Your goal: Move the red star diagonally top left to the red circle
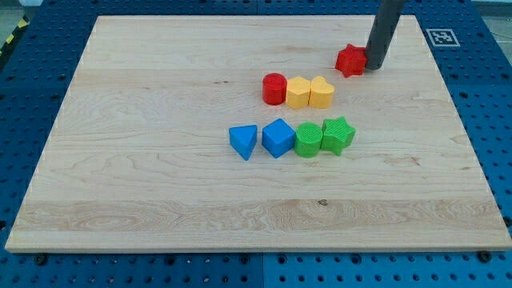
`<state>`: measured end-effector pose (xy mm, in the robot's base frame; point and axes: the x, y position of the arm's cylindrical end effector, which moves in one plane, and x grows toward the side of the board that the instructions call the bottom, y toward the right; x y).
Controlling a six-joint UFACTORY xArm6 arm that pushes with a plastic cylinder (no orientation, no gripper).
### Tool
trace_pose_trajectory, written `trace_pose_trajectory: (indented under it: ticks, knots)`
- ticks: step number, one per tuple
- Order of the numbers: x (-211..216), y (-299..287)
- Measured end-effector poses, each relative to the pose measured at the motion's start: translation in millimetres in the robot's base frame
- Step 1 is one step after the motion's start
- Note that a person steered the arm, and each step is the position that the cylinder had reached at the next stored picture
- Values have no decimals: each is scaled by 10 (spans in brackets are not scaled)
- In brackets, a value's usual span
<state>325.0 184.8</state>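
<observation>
One small red star block (350,60) sits near the top right of the pale wooden desk (160,176). My tip (374,66) touches its right side. The tool is just a plain dark rod, so it has nothing to open or close. The round red circle block (274,88) lies down and to the left, beside two yellow blocks (310,93). I think the push must go left.

The arm's straight dark rod came down from the view's top right, leaning slightly, with its tip (374,67) resting on the surface.
</observation>
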Motion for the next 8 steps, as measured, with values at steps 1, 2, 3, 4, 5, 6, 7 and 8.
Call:
trace_pose_trajectory:
  ticks: [1,2,3,4,5,6,7,8]
  knots:
    - [0,-262]
    - [0,-519]
    - [-5,-709]
    - [-95,-881]
    - [-266,-1001]
    - [-270,-1008]
    - [-242,-1074]
    - [-242,-1268]
